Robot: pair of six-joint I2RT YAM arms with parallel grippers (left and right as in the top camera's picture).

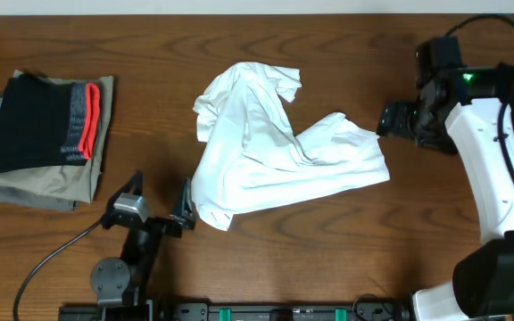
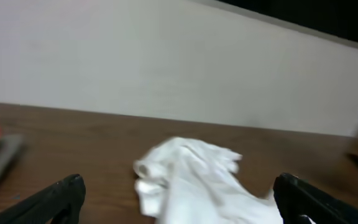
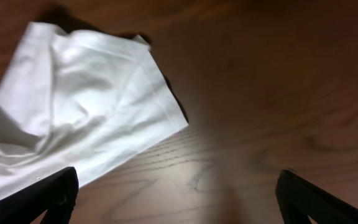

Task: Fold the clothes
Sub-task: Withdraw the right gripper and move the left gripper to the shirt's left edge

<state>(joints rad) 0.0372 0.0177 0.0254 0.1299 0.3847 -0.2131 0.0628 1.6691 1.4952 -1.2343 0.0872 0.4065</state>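
T-shirt [image 1: 275, 147]: plain white, soft and heavily creased, lying unfolded near the middle of the tabletop [image 1: 328, 259].
Shape: a loose, bent heap. One bunched lobe rises toward the far side, and a broader, flatter lobe spreads to the right.
Surface: long wrinkles run along the bend. The far lobe is crumpled into small folds and rolls.
Edge: in the right wrist view, a stitched hem runs along a flat corner that rests on the bare wood.
Left tool [image 1: 157, 201]: jaws spread wide with nothing between them. It sits at the near-left corner of the shirt, with one finger just beside the cloth. Whether that finger touches cannot be told.
Right tool [image 1: 389, 119]: jaws spread wide and empty, just beside the shirt's right edge.
Left side of tabletop: a black garment with red-and-grey band [image 1: 38, 120] lies on top of olive-grey garments [image 1: 34, 174], well apart from the shirt.
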